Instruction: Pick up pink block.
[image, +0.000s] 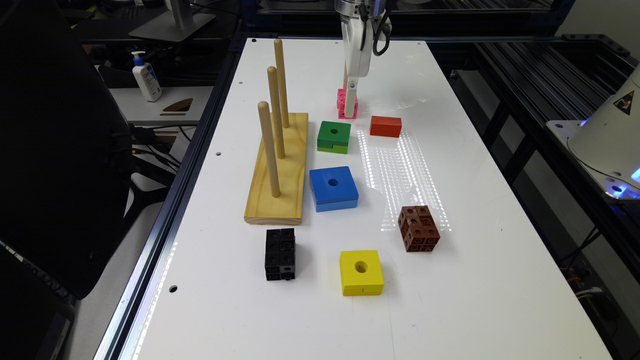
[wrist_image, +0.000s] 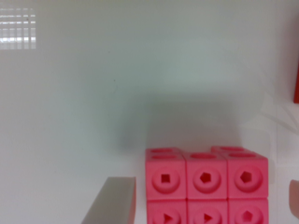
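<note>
Nearest the exterior camera, a yellow block (image: 361, 272) with a round hole lies close to the bench's (image: 475, 310) near edge, with a black holed block (image: 280, 254) beside it and a brown holed cube (image: 419, 228) a little further in. Beyond them lie a blue block (image: 333, 188) and a green block (image: 334, 136), alongside a wooden peg stand (image: 278, 167) with three upright dowels. Toward the bench's far edge sits the pink block (image: 346, 104), flat on the surface, with a red-orange block (image: 385, 126) near it. The arm's white hand (image: 351, 97) is lowered around the pink block; in the wrist view its fingers (wrist_image: 112, 201) stand apart, one on each side of the pink block (wrist_image: 205, 184), apparently not yet touching it. To grasp well, the hand should probably centre the block between the fingers, close squarely on opposite flat faces, then lift straight up, clear of the red-orange block.
</note>
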